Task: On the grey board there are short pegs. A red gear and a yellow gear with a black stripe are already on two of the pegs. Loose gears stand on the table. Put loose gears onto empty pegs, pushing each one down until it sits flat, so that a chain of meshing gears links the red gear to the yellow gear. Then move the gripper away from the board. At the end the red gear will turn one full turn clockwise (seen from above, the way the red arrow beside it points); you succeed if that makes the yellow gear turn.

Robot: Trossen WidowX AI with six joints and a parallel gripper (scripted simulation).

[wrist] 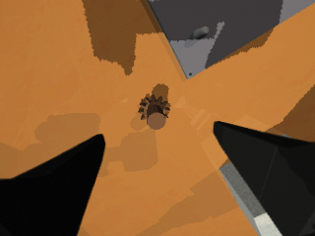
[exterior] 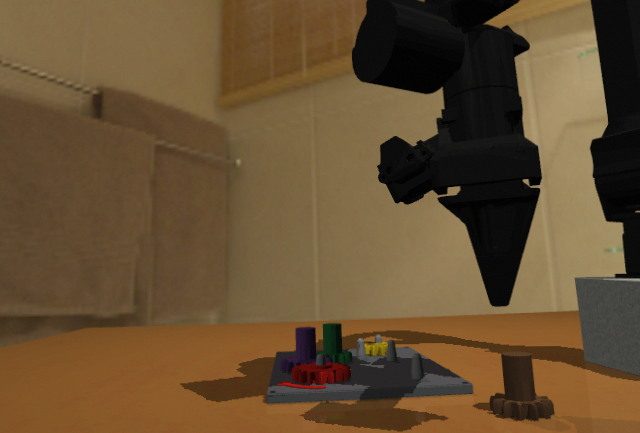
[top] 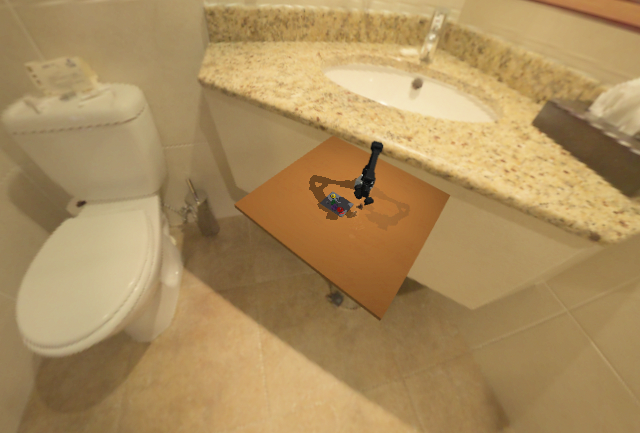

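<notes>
The grey board [exterior: 372, 393] [wrist: 246, 20] [top: 343, 204] bears the red gear [exterior: 320, 374] near its front left and the yellow gear [exterior: 377, 348] at its back. A purple gear [exterior: 305, 344] and a green gear [exterior: 332, 339] with tall handles stand upright between them and look low on the board; tooth contact is too small to tell. Empty pegs [exterior: 416, 366] [wrist: 201, 32] stick up from the board. A loose brown gear [exterior: 518, 376] [wrist: 157, 121] stands upright on the table beside the board's corner. My gripper [exterior: 499, 304] [wrist: 159, 133] is open and empty, above the brown gear.
The wooden table [top: 356, 257] [exterior: 180, 356] carries the board and the arm's grey base block [exterior: 610, 325]. The red arrow [exterior: 302, 387] lies in front of the red gear. The arm's shadows fall across table and board.
</notes>
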